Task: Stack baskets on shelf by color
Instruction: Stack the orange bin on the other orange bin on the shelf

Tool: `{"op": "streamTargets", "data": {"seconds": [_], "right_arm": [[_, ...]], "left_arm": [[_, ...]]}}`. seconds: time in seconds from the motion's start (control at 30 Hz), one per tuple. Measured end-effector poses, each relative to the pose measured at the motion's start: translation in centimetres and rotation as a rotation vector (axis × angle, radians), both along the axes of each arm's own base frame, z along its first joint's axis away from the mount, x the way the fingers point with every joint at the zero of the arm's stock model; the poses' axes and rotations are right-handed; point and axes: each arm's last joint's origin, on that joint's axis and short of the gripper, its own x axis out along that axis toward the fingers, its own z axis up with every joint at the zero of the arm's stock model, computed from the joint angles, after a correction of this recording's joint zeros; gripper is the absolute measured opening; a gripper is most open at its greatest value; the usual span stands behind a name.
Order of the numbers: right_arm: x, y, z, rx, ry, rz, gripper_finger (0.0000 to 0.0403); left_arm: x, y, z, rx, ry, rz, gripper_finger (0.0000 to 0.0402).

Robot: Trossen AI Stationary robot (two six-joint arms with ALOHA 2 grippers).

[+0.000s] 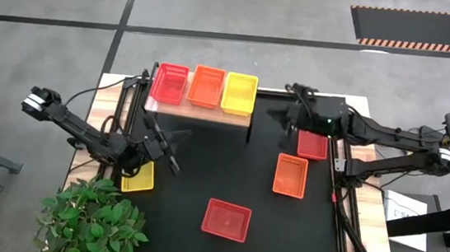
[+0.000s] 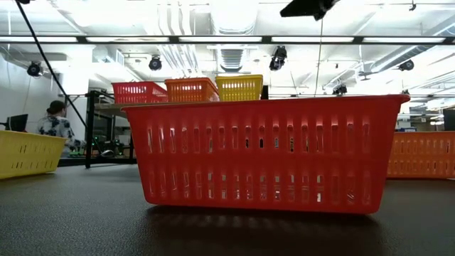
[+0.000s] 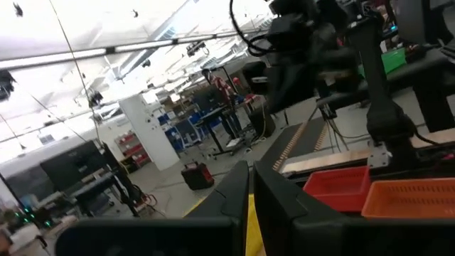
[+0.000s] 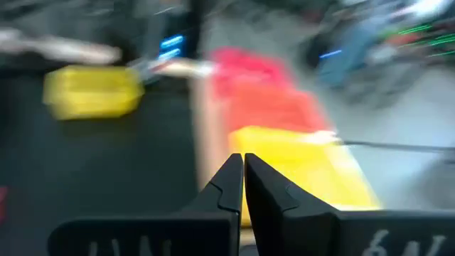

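Yellow basket (image 1: 138, 177) lies flat, long axis front to back, just beside closed, empty left pincer (image 1: 176, 136); right pincer (image 1: 292, 89) closed, empty.

Bright, even overhead light from ceiling strip lamps (image 2: 213, 39), which glare white in the low view. The red basket (image 2: 263, 153) casts a soft shadow on the dark bench (image 2: 71, 220). The right wrist view is heavily motion-blurred; the left wrist view is slightly soft.

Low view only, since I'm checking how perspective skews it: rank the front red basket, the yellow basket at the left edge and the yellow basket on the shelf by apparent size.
1. Front red basket, nearest the camera.
2. Left-edge yellow basket, partly cropped.
3. Shelf yellow basket, farthest.
Nearness, not true size.
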Motion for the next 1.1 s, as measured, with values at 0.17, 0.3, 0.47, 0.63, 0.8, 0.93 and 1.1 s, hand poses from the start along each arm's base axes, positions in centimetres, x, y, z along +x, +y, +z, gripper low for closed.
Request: {"op": "streamTargets", "data": {"seconds": [0.17,0.3,0.47,0.63,0.8,0.93,1.1], "right_arm": [[-0.3,1.8,-2.4,0.141,0.144,0.151,0.0009],[-0.3,3.4,-4.9,0.189,0.234,0.197,0.0009],[-0.5,4.9,-6.8,0.206,0.282,0.242,0.0009],[-0.7,5.8,-8.0,0.224,0.323,0.267,0.0009],[-0.5,5.9,-8.7,0.2,0.304,0.282,0.0009],[-0.4,5.9,-8.8,0.196,0.295,0.284,0.0009],[-0.4,5.9,-8.8,0.187,0.294,0.289,0.0009]], "left_arm": [[0.6,-0.3,-0.8,0.008,0.031,0.0,0.0006],[0.9,-0.4,-1.2,-0.006,0.037,-0.003,0.0006],[1.2,0.2,-1.5,-0.085,0.023,0.017,0.0003],[0.9,1.8,-4.5,-0.315,0.119,0.188,0.0001],[0.1,3.6,-7.5,-0.573,0.118,0.332,0.0],[-0.5,4.3,-8.5,-0.648,0.125,0.403,0.0],[-0.5,5.2,-8.4,-0.659,0.102,0.443,0.0]]}}
